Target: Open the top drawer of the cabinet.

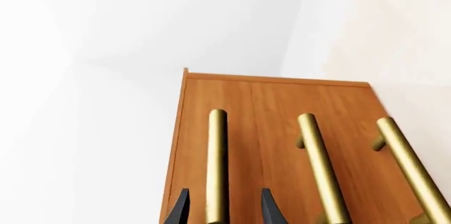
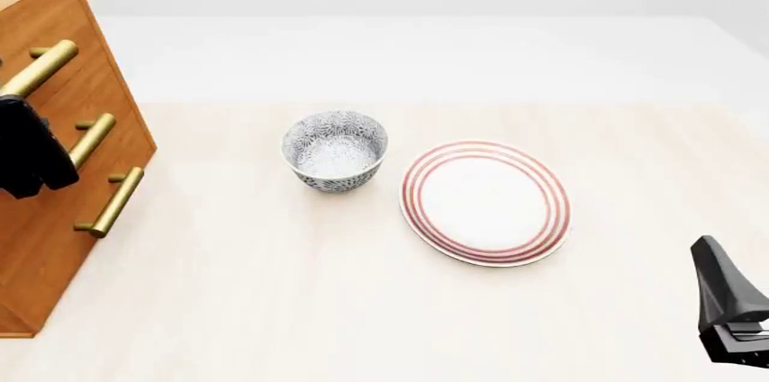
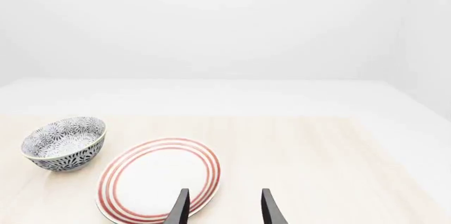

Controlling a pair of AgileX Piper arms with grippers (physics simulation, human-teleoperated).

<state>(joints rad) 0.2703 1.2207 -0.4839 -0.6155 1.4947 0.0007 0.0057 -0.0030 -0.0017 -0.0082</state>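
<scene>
cabinet: far left of the surface.
top drawer: looks shut; its brass handle runs between the fingers.
left claw: released, straddling the handle, not clenched.
right claw: released, idle to the right of the plate, well apart.

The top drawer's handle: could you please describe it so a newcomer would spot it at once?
Find the wooden cabinet at the table's left edge. Three brass bars run down its front; the top drawer's handle is the uppermost, the one straddled by the left hand.
</scene>
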